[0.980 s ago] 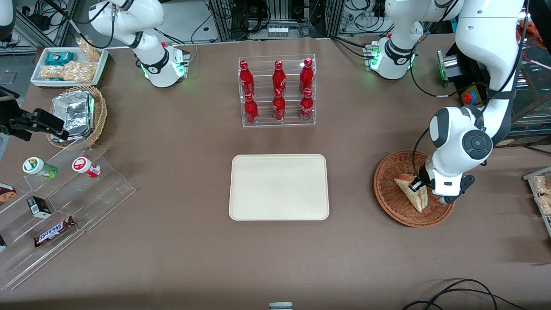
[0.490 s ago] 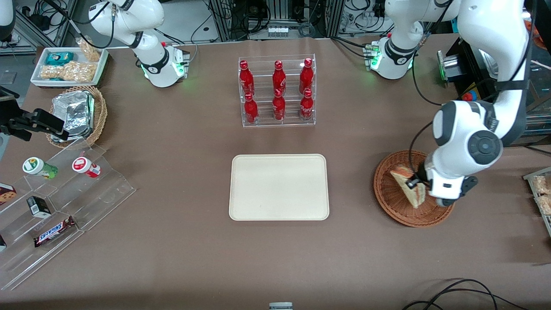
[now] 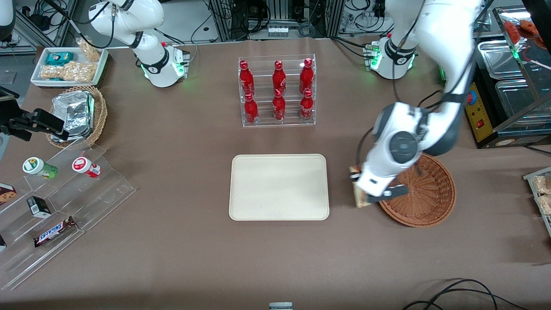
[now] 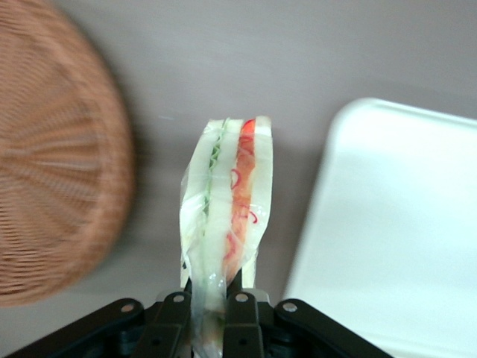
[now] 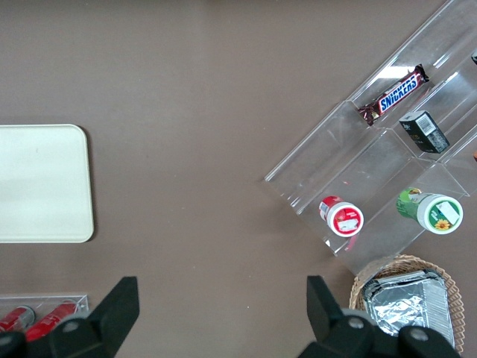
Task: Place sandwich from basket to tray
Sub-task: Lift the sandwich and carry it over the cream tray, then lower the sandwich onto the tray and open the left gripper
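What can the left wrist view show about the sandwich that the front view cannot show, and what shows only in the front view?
Only the left wrist view shows the red and green filling layers and the tool shut on the wrap. Only the front view shows the bottle rack and the whole tray. Both show the sandwich held over bare table between the basket and the tray.

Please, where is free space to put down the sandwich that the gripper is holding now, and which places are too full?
The gripper holds the sandwich above bare table between the basket and the tray. The whole tray is bare, as is the tabletop between it and the front camera. Crowded: the bottle rack and the acrylic snack steps toward the parked arm's end.
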Robot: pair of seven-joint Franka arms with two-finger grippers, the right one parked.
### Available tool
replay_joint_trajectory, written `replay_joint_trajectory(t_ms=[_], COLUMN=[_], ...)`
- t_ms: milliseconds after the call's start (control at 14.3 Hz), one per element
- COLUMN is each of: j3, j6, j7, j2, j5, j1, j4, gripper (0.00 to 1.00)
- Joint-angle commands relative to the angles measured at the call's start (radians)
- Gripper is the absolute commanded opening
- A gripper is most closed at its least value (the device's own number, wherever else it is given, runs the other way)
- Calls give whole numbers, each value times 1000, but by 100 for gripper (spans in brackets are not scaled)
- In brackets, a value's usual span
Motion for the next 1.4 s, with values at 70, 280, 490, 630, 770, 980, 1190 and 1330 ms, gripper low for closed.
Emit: replay_joint_trajectory(t_ms=[70, 280, 490, 630, 770, 980, 1190, 1330], j3=[10, 13, 17, 17, 15, 15, 15, 18], j6=[45, 48, 50, 52, 59, 64, 53, 13], j7=[-10, -113, -197, -271, -296, -279, -297, -294], j2=[120, 232, 344, 378, 387, 379, 335, 255], j5=[-86, -74, -43, 21, 53, 55, 55, 58], j1=[-131, -221, -295, -311, -331, -329, -334, -335], j4=[152, 304, 436, 468, 468, 457, 457, 430], gripper=[0, 0, 0, 0, 0, 99, 100, 100])
